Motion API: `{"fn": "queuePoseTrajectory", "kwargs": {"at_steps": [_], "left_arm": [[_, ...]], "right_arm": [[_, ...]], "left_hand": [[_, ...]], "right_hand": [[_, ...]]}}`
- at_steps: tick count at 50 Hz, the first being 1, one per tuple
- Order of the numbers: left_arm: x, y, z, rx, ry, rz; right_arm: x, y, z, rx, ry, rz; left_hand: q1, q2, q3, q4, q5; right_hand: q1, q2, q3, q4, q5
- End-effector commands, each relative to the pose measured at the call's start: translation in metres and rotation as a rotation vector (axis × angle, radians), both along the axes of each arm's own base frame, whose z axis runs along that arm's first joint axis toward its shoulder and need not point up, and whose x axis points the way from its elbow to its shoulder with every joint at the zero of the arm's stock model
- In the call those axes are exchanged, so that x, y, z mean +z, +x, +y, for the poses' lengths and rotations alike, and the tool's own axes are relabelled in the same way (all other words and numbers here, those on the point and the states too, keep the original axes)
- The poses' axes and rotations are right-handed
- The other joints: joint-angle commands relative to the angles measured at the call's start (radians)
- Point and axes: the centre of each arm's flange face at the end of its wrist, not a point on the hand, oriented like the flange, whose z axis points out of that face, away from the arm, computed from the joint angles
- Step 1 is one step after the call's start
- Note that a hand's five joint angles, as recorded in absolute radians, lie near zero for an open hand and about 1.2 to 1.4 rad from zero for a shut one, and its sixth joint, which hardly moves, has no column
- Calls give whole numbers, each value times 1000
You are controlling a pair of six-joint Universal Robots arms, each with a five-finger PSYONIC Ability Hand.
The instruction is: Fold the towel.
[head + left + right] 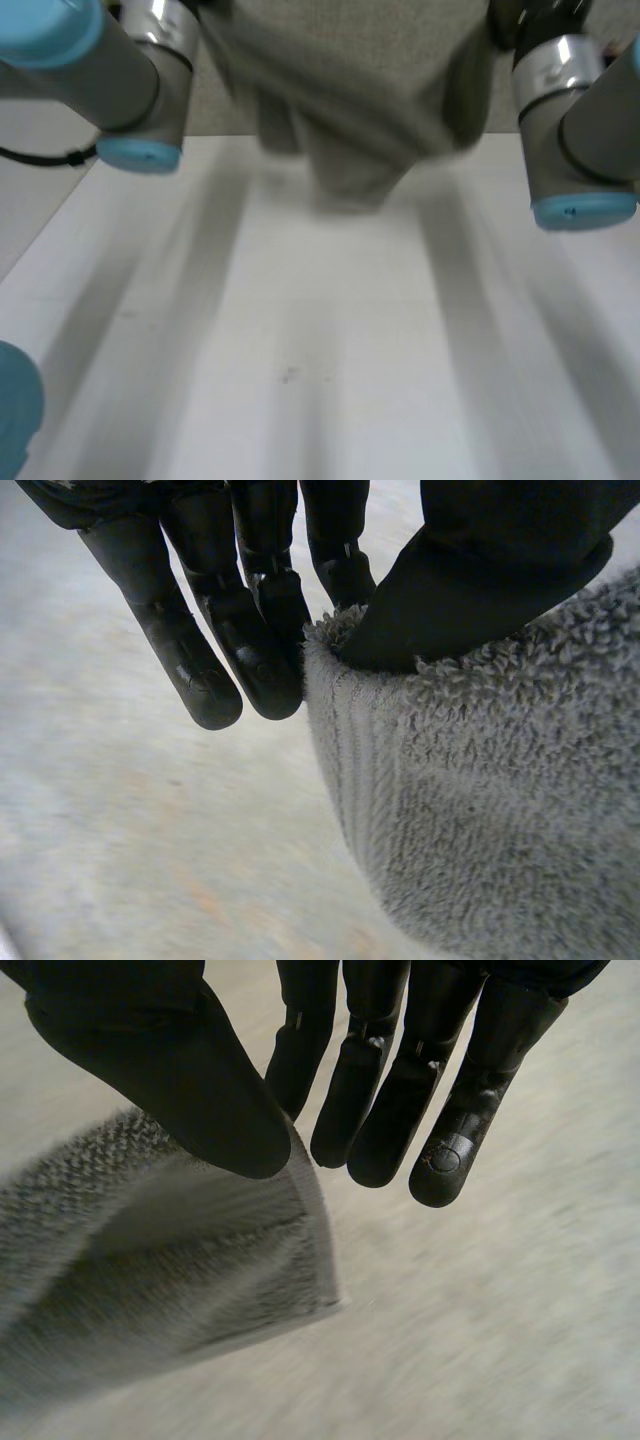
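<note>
The towel (pixel 500 810) is pinched at its hemmed edge by the left hand (pixel 480 570). The thumb is pressed on the looped pile and the fingers (pixel 265 650) are nearly straight and close together on the other side of the cloth. Two of the fingers stand free beside the edge.

A corner of the same cloth is pinched by the right hand (pixel 170 1070) between the thumb and the nearest finger. The other fingers (pixel 445 1150) are straight, slightly spread and touch nothing.

In the head view the towel is seen lifted above the white table (pixel 330 350). It hangs in blurred folds between the left arm (pixel 110 70) and the right arm (pixel 580 130). Whether its lowest fold touches the table cannot be told.
</note>
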Motion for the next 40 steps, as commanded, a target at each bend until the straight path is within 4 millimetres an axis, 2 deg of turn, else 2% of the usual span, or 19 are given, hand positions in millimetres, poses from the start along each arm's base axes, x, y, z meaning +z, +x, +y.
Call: {"fn": "queuePoseTrajectory", "kwargs": {"at_steps": [1, 2, 4, 5, 7, 8, 10, 11, 12, 13, 15, 16, 18, 19, 21, 25, 27, 32, 40], "left_arm": [[20, 61, -5, 84, 122, 259], [20, 61, -5, 84, 123, 260], [-15, 75, -2, 95, 269, 275], [-15, 75, -2, 95, 270, 275], [-63, 82, 8, 104, 435, 257], [-63, 82, 8, 104, 436, 257], [-117, 88, 25, 130, 602, 208], [-117, 88, 25, 130, 602, 208], [-144, 91, 37, 142, 686, 172], [-145, 91, 37, 143, 686, 171], [-190, 99, 60, 175, 828, 108], [-190, 99, 60, 175, 829, 107], [-222, 106, 82, 205, 936, 54], [-222, 106, 82, 205, 937, 54], [-239, 113, 102, 225, 1024, 6], [-240, 122, 122, 251, 1102, -30], [-231, 134, 140, 290, 1170, -48], [-219, 144, 165, 329, 1238, -82], [-201, 151, 200, 314, 1252, -116]], "right_arm": [[23, -13, 13, -17, -134, -94], [23, -13, 13, -17, -134, -94], [-6, -21, 12, -39, -16, -24], [-6, -21, 12, -39, -15, -24], [-43, -34, 16, -55, 178, 68], [-44, -34, 16, -55, 179, 69], [-85, -42, 31, -37, 402, 165], [-85, -42, 31, -37, 404, 165], [-108, -45, 42, -16, 522, 213], [-108, -45, 42, -16, 523, 213], [-152, -50, 66, 21, 736, 311], [-167, -52, 75, 39, 811, 346], [-177, -54, 83, 54, 859, 369], [-177, -54, 83, 54, 860, 370], [-184, -57, 91, 66, 896, 382], [-185, -61, 94, 60, 913, 384], [-184, -62, 97, 58, 917, 384], [-174, -65, 106, 59, 897, 393], [-162, -72, 117, 51, 836, 477]], "left_hand": [[248, 181, 182, 180, 203], [248, 181, 182, 180, 203], [248, 181, 182, 180, 203], [248, 181, 182, 180, 203], [248, 181, 182, 180, 203], [248, 181, 182, 180, 203], [248, 181, 182, 180, 203], [248, 181, 182, 180, 203], [248, 181, 182, 180, 203], [248, 181, 182, 180, 203], [248, 181, 182, 180, 203], [248, 181, 182, 180, 203], [248, 181, 182, 180, 203], [248, 181, 182, 180, 203], [248, 181, 182, 180, 203], [248, 181, 182, 180, 203], [248, 181, 182, 180, 203], [248, 181, 182, 180, 203], [248, 181, 182, 180, 203]], "right_hand": [[426, 216, 208, 201, 242], [426, 216, 208, 201, 242], [426, 216, 208, 201, 242], [426, 216, 208, 201, 242], [426, 216, 208, 201, 242], [426, 216, 208, 201, 242], [426, 216, 208, 201, 242], [426, 216, 208, 201, 242], [426, 216, 208, 201, 242], [426, 216, 208, 201, 242], [426, 216, 208, 201, 242], [426, 216, 208, 201, 242], [426, 216, 208, 201, 242], [426, 216, 208, 201, 242], [426, 216, 208, 201, 242], [426, 216, 208, 201, 242], [426, 216, 208, 201, 242], [426, 216, 208, 201, 242], [426, 216, 208, 201, 242]]}}
